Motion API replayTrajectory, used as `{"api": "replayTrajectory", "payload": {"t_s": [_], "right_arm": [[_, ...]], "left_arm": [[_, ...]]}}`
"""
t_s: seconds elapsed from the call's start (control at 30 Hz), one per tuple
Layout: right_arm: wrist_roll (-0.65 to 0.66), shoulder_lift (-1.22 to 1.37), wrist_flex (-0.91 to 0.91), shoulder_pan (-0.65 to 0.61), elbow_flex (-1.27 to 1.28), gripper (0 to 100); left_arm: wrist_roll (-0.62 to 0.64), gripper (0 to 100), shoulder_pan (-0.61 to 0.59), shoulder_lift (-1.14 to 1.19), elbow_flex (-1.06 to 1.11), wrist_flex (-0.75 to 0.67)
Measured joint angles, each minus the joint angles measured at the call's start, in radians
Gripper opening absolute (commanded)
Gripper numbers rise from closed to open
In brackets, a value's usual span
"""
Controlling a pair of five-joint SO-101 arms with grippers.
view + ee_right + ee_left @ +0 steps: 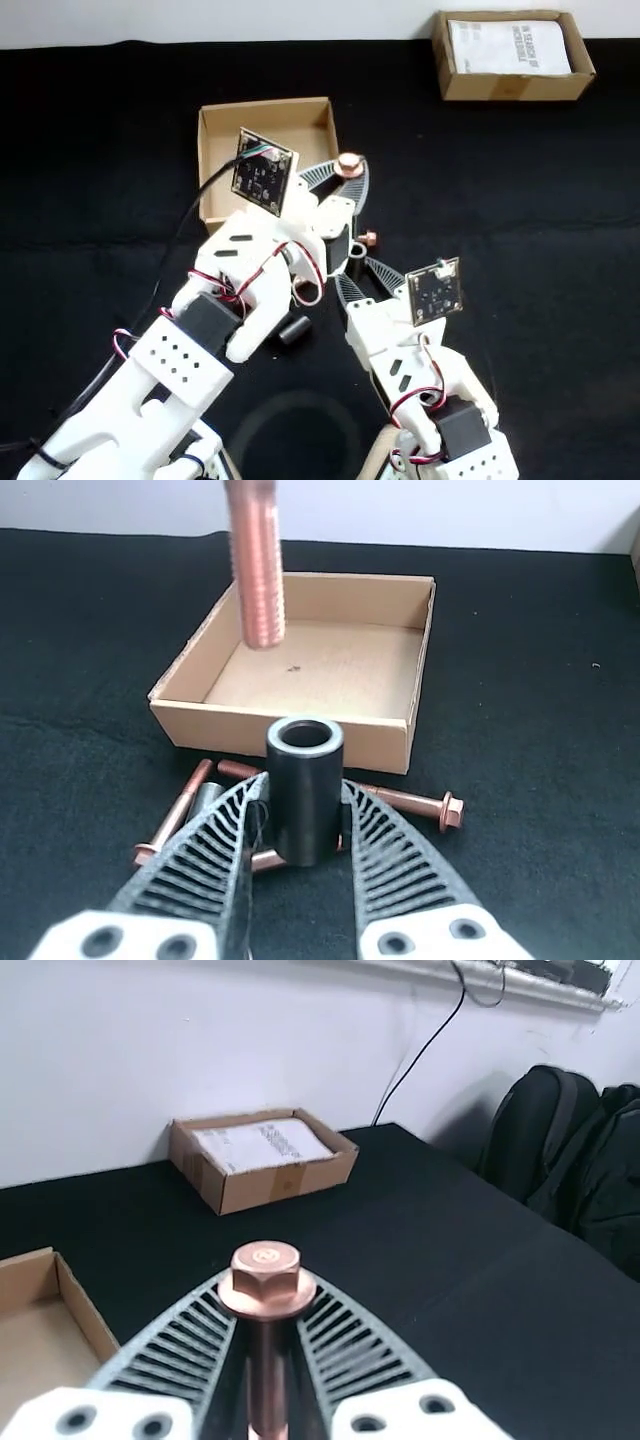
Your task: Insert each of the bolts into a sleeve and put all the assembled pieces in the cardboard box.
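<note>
Bolt (265, 1278) is hanging head-up, clamped in the left gripper (266, 1300), its threaded end staying outside the black sleeve (304, 810), which the right gripper (303, 783) is pinching upright. Loose bolts (405, 802) are lying on the worktop (540, 780) against the cardboard box (290, 725).

Lab-like room: backpacks (572, 1150), wall cable (421, 1048)
</note>
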Motion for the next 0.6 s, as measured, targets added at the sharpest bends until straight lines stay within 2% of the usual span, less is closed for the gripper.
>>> {"api": "replayTrajectory", "payload": {"t_s": [0.13,0.6], "right_arm": [[0.0,0.0,0.0,0.0,0.0,0.8],[0.0,0.0,0.0,0.0,0.0,0.8]], "left_arm": [[0.0,1,0.04,0.0,0.0,-0.008],[0.002,1,0.046,0.029,0.015,-0.009]]}}
